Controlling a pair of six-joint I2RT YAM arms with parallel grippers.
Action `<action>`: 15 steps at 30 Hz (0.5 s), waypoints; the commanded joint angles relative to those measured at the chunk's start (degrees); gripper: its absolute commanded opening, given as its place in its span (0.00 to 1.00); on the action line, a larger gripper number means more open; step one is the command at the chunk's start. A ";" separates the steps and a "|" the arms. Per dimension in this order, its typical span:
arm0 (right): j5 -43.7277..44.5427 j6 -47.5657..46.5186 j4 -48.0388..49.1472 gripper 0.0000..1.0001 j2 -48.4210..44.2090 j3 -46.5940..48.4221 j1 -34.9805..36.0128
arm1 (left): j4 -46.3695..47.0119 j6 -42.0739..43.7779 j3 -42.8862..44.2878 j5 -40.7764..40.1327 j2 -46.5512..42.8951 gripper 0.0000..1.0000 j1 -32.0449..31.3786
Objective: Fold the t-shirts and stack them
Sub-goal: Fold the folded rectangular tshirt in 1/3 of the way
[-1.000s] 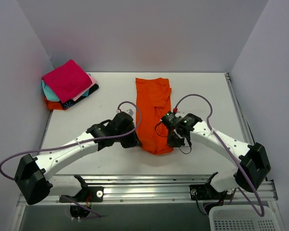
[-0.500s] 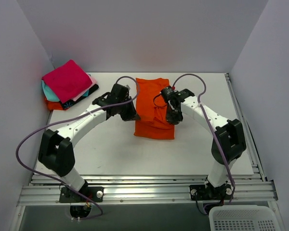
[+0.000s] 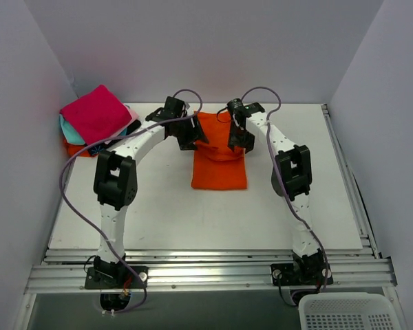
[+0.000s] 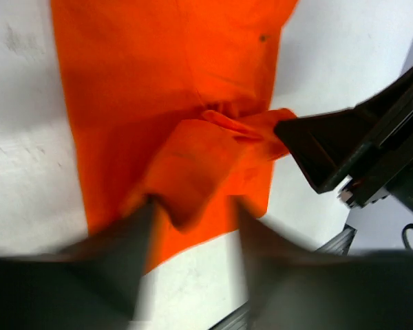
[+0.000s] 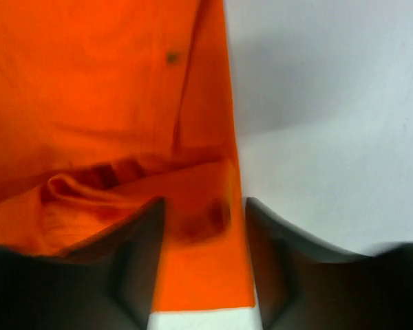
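Note:
The large orange t-shirt [image 3: 219,168] lies partly folded on the white table [image 3: 151,213], its doubled edge toward the front. My left gripper [image 3: 193,135] hovers over the middle of its left edge and my right gripper [image 3: 239,137] over the middle of its right edge. In the left wrist view the left gripper [image 4: 193,240] stands open above a loose orange fold [image 4: 193,172]. The right gripper [image 5: 203,254] is open too, with the shirt's edge [image 5: 193,103] lying slack below it. Folded t-shirts, magenta [image 3: 93,115] on top, are stacked at the back left.
Teal [image 3: 66,128], orange [image 3: 76,150] and black printed [image 3: 124,132] layers show under the magenta one. Grey walls close in the back and sides. A white basket [image 3: 344,313] sits beyond the front right corner, past the metal rail [image 3: 206,271].
Both arms swept from the shirt's near end to its middle, carrying the hem over and shortening the shirt by about a third. Both grippers, shut on cloth before, have let it go.

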 commanded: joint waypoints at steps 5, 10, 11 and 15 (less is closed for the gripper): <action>0.05 -2.23 -11.97 1.00 12.50 25.63 -5.31 | -1.60 -1.84 14.94 4.47 11.77 0.94 4.19; -0.22 -2.14 -8.73 1.00 6.02 18.10 -7.95 | 2.45 -3.97 10.72 4.65 8.53 0.94 6.12; 0.13 -2.14 -8.03 1.00 4.43 13.21 -8.21 | 2.36 -3.62 9.93 4.38 7.91 0.94 6.30; 1.10 -1.88 -2.24 1.00 -5.23 -2.25 -8.57 | 0.52 -0.37 6.87 1.23 2.30 0.94 6.39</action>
